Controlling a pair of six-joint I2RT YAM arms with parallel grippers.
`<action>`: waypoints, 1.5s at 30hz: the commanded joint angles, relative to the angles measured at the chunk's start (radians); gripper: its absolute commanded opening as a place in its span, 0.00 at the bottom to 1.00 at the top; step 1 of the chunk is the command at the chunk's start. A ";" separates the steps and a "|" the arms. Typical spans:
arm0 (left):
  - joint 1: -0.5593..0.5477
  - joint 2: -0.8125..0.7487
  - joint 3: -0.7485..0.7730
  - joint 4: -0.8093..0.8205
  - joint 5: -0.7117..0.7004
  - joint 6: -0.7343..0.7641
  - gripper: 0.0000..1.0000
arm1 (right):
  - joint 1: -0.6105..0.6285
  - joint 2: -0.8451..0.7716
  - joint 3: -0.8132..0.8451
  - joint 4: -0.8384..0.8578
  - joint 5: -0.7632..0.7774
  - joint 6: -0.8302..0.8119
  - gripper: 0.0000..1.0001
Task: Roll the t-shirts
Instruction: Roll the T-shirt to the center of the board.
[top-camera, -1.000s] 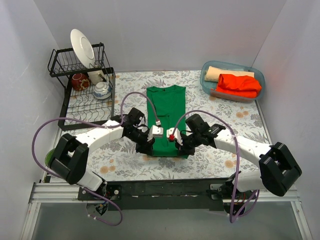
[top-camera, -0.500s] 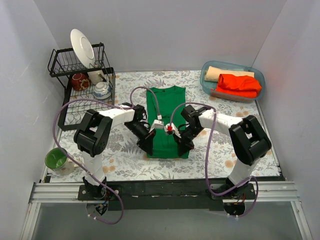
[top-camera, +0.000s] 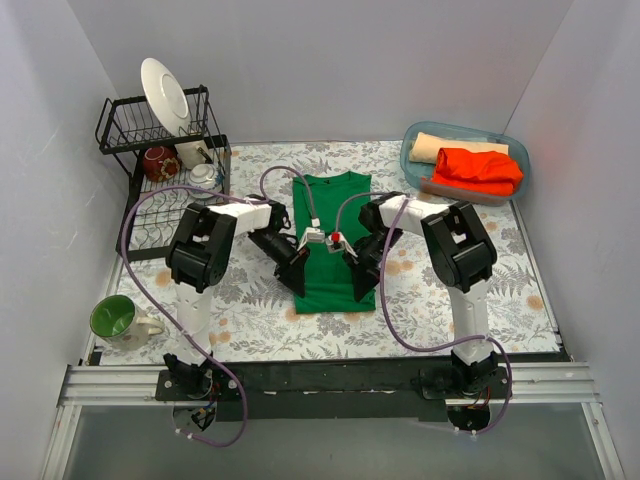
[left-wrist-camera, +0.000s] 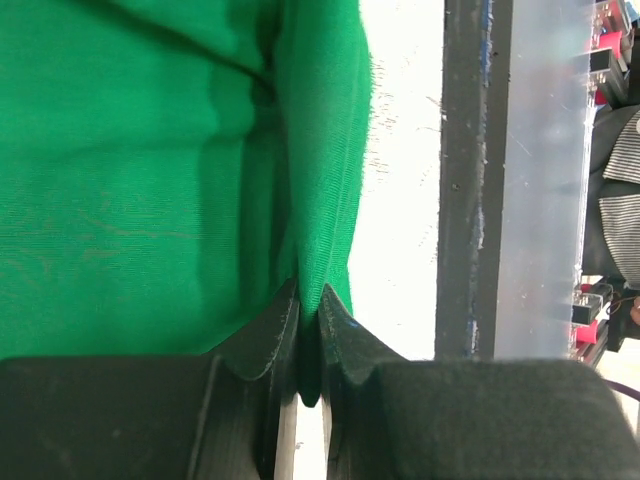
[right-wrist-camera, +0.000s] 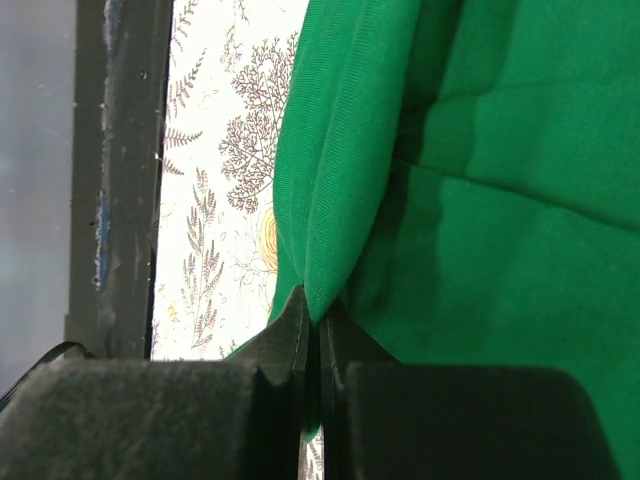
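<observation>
— Since a second ago the left gripper (left-wrist-camera: 308, 300) and right gripper (right-wrist-camera: 311, 305) have carried the pinched hem a little toward 12 o'clock. The left arm (top-camera: 205, 245) and right arm (top-camera: 455, 245), splayed wide then, now stand folded close beside the cloth. The green mug (top-camera: 113, 318), hidden behind the left arm before, shows at 8 o'clock.

— And the grip itself?

— Each gripper is clamped on a thin fold of the green t-shirt (top-camera: 330, 215), one at each bottom corner (mirror images, really). The black, matte, wedge-tipped fingers (left-wrist-camera: 262, 340) meet with only cloth between them.

— What is the fabric like?

— A fine, soft knit. It rises in a rounded ridge from each pinch and has shallow creases across the flat part. The shirt lies lengthwise at the table's centre, collar toward 12, hem toward 6.

— Underneath?

— A pale table cover (top-camera: 450, 310) printed with grey ferns and orange blossoms. Past its near edge runs a dark rail (right-wrist-camera: 120, 150).

— Round about?

— At 2 o'clock a translucent blue tub (top-camera: 517, 150) holds the orange-red t-shirt (top-camera: 480, 168), bunched and touching the tan t-shirt (top-camera: 440, 146). At 10 o'clock a black wire dish rack (top-camera: 135, 215) carries an upright white plate (top-camera: 163, 95), a dark red cup (top-camera: 160, 163) and a patterned bowl (top-camera: 205, 178).

— Anything blocking?

— Purple cables (top-camera: 275, 171) loop over the shirt's upper half, and the grippers cover its lower corners.
</observation>
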 joint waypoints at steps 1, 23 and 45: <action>0.024 0.035 0.063 -0.020 -0.068 0.014 0.09 | -0.010 0.071 0.063 -0.166 0.038 -0.086 0.01; -0.114 -0.704 -0.451 0.653 -0.269 -0.216 0.61 | -0.046 0.277 0.293 -0.166 0.029 0.026 0.01; -0.354 -0.673 -0.784 1.099 -0.596 -0.222 0.64 | 0.020 0.326 0.309 -0.169 0.061 0.012 0.01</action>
